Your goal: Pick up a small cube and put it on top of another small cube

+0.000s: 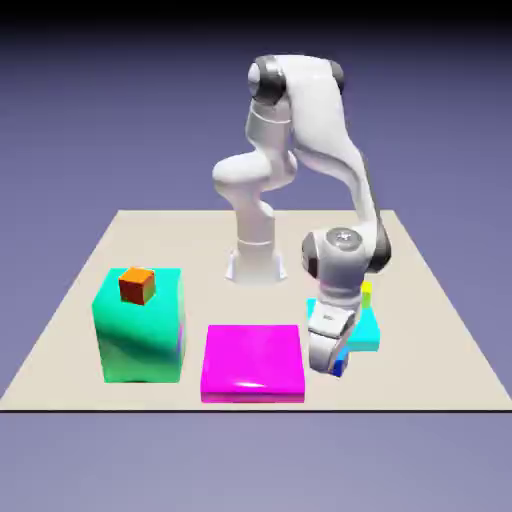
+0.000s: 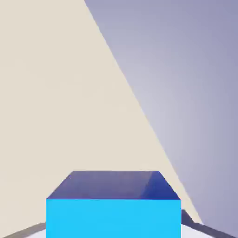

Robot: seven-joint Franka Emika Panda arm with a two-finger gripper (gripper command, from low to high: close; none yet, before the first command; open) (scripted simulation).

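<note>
Between my fingertips, filling the bottom of the hand view, sits a small blue cube [image 2: 113,204], pinched by my gripper [image 1: 335,362] low near the beige table's [image 1: 80,300] front edge. Bare tabletop runs ahead of it to a slanting edge. Just beside me lies a flat magenta block [image 1: 253,362]; behind my hand, a cyan slab [image 1: 364,330]. Farther off, toward the exterior view's left, a small orange cube [image 1: 137,286] rests atop a tall green block [image 1: 140,330].
</note>
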